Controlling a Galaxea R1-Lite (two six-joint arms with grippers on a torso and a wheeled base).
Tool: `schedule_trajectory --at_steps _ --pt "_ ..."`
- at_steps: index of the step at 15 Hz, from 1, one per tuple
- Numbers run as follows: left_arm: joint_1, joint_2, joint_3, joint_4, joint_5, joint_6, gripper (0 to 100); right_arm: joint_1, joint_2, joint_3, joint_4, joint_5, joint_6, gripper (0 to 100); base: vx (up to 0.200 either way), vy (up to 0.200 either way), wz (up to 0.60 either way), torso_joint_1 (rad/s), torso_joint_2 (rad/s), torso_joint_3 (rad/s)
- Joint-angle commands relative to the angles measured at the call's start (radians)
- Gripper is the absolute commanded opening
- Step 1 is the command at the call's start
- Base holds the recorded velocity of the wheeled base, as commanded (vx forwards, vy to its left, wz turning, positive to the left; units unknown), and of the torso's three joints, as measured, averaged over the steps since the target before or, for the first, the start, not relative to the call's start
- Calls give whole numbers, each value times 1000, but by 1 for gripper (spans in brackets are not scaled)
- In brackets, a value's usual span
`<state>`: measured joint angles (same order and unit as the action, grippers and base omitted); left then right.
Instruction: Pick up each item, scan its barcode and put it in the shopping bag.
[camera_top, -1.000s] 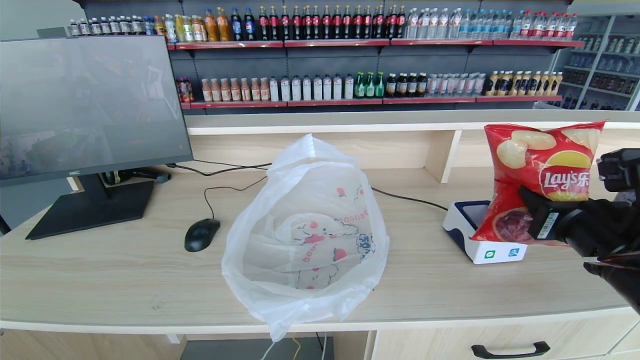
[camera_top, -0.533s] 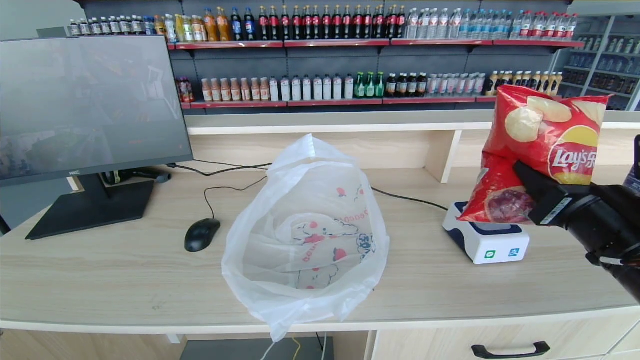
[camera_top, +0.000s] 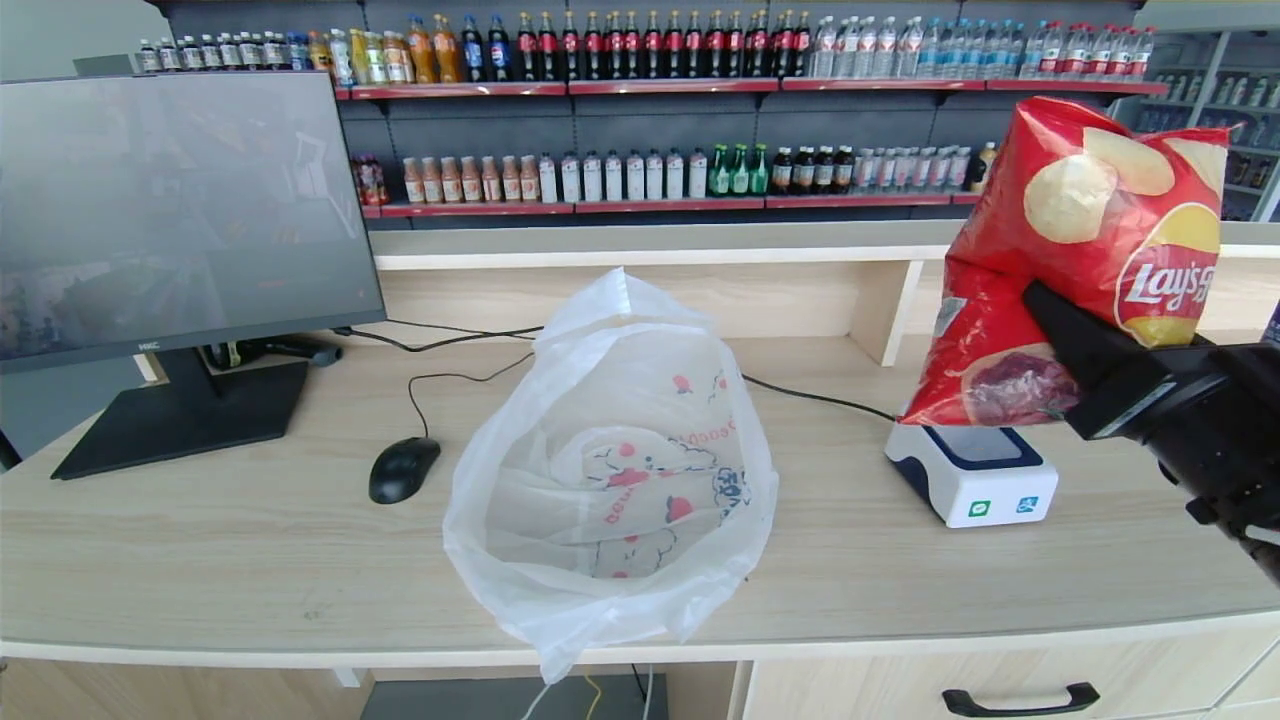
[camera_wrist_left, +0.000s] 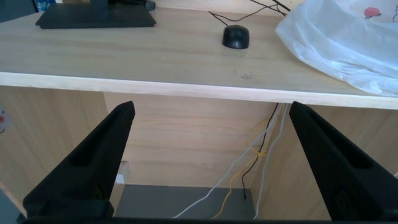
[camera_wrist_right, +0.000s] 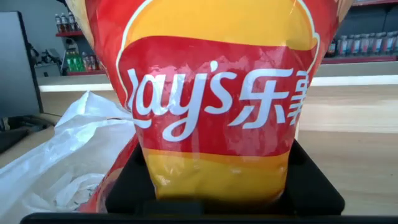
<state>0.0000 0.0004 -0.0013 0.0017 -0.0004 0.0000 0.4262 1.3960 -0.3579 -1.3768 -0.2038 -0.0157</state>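
One item in hand: the red chip bag (camera_top: 1075, 230) hangs upright just above the barcode scanner (camera_top: 975, 470), not touching it. The right gripper (camera_top: 1050, 320) pinches the pack's lower half, with one black finger across its front and the other hidden behind. The left gripper (camera_wrist_left: 211, 109) has its fingers spread wide, well away from the scanner and a little higher than the countertop (camera_wrist_left: 155, 56).

Risks, as we judge them:
- We cannot see the barcode. If it faces away from the scanner window, there is no read.
- The pack is puffy and slick, so the pinch may slip or let it swivel.
- The white shopping bag (camera_top: 610, 470) stands open to the scanner's left. A low carry could catch its limp rim and fold the mouth shut.
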Motion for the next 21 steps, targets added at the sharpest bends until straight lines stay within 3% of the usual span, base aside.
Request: schedule_trajectory --at_steps 1,4,9,19,21 --pt "0 0 0 0 0 0 100 5 9 20 -25 0 -20 0 0 0 0 0 0 0" --pt "0 0 0 0 0 0 100 5 9 45 -42 0 -16 0 -200 0 0 10 4 4" --pt "0 0 0 0 0 0 100 5 -5 85 -56 18 -10 0 0 0 0 0 0 0" --pt "0 0 0 0 0 0 100 3 -6 109 -74 46 10 0 0 200 0 5 6 0" --pt "0 0 0 0 0 0 100 3 -6 111 -77 47 10 0 0 0 0 0 0 0"
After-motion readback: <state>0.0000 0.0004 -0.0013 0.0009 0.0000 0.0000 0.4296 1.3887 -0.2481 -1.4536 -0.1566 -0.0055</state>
